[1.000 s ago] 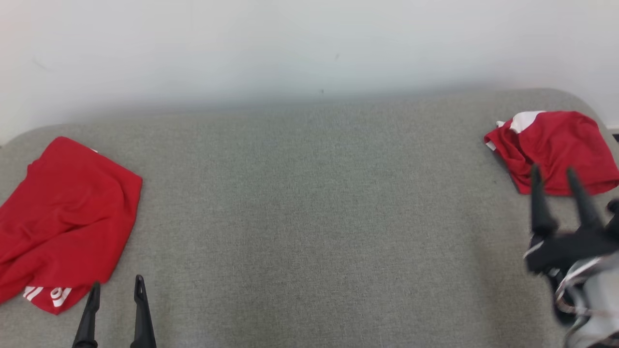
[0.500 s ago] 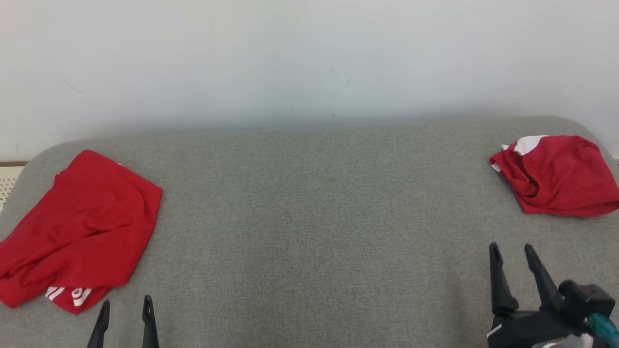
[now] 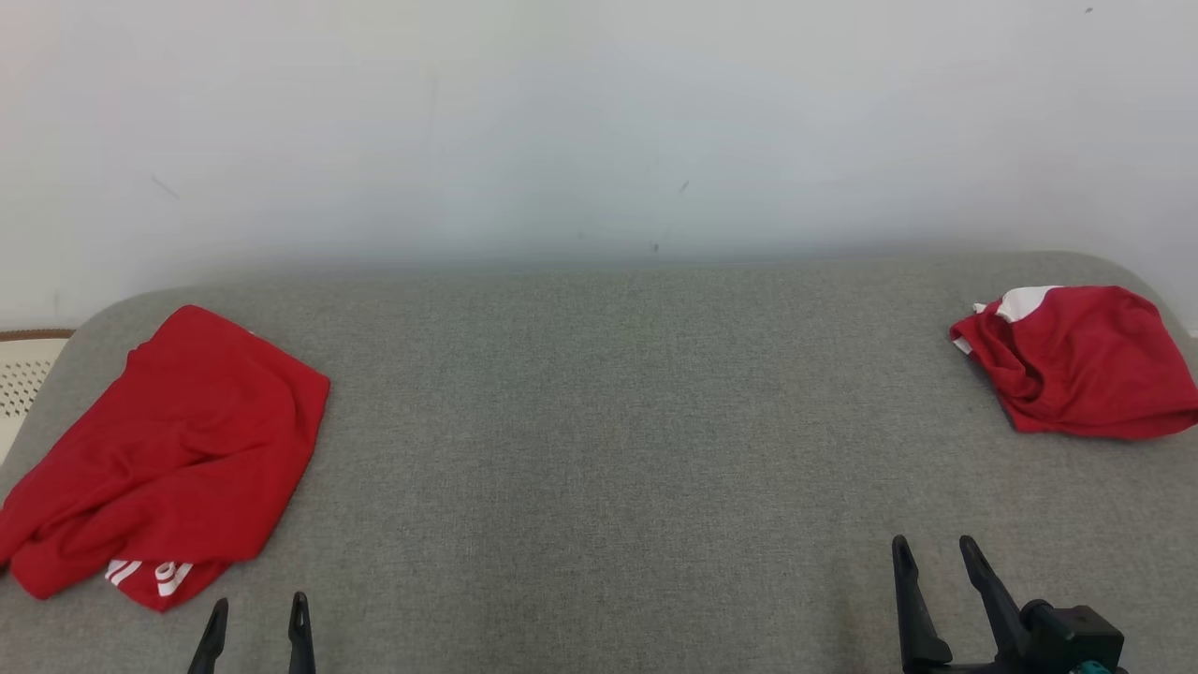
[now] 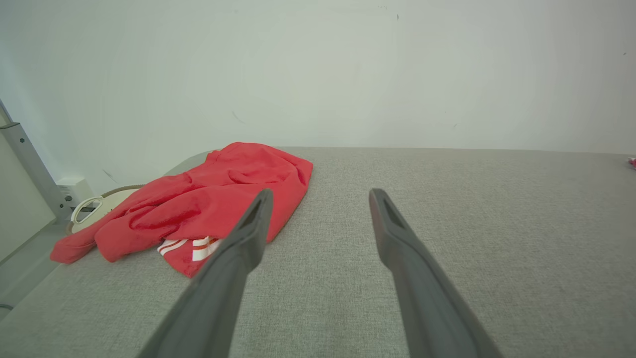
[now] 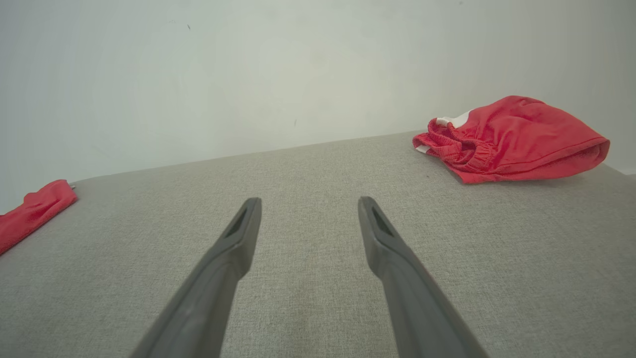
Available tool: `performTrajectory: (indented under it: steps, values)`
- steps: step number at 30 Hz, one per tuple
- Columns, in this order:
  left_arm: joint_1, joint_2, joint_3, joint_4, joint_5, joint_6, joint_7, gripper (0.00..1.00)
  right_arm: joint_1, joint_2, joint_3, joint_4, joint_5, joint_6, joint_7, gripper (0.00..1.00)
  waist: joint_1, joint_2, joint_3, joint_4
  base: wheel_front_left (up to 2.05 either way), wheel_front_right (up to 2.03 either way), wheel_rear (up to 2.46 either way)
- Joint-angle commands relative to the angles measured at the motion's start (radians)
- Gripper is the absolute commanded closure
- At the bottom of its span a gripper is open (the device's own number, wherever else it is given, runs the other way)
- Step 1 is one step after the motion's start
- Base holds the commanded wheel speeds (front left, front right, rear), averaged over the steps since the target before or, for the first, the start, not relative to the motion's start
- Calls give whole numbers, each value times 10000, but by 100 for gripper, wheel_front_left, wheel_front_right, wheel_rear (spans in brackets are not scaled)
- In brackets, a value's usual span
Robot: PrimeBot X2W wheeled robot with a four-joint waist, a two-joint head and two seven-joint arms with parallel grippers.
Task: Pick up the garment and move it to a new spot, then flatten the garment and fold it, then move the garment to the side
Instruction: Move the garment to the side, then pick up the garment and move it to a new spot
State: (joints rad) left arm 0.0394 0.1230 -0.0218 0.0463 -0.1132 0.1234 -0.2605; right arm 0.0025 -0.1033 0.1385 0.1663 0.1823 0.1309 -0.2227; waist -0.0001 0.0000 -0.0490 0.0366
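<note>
The left tool (image 3: 260, 601) and right tool (image 3: 933, 543) are hovering, fingers apart and empty. The left garment (image 3: 168, 459) is lying near the left tool, the right garment (image 3: 1086, 374) at the tabletop's (image 3: 608, 421) far right.

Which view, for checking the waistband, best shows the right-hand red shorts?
The right wrist view: the red shorts lie close, gathered waistband plain. The head view shows them small, far right; the left wrist view, a red speck at its edge.

Black right end effector (image 3: 931, 545) (slim tapered fingers (image 3: 911, 599))
</note>
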Motion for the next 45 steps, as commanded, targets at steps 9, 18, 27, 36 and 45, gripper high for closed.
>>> performTrajectory:
  steps: [9, 18, 27, 36, 45]
  values:
    - [76, 62, 13, 135, -4, 18, -44, 0, 127, 68, -3, -59, -39, -2, 111, 0, 1, 0, -33, -91, 0, 0, 0]
    - [109, 110, 43, 145, -21, 85, -45, 0, 166, 57, -75, -54, -37, -2, 116, 0, 1, 0, -17, -54, 0, 0, 0]
    - [103, 180, 64, 242, -66, 180, -45, 0, 187, 66, -37, 35, 73, -2, 126, 0, 1, 0, -15, 443, 0, 0, 0]
    - [141, 301, 106, 250, -61, 303, 31, 0, 132, 81, 67, 194, 148, -2, 54, 0, 1, 0, -33, 1501, 0, 0, 0]
    - [241, 404, 148, 135, -64, 461, 159, 0, 1, 112, 260, 358, 208, -2, -38, 0, 1, 0, -149, 2661, 0, 0, 0]
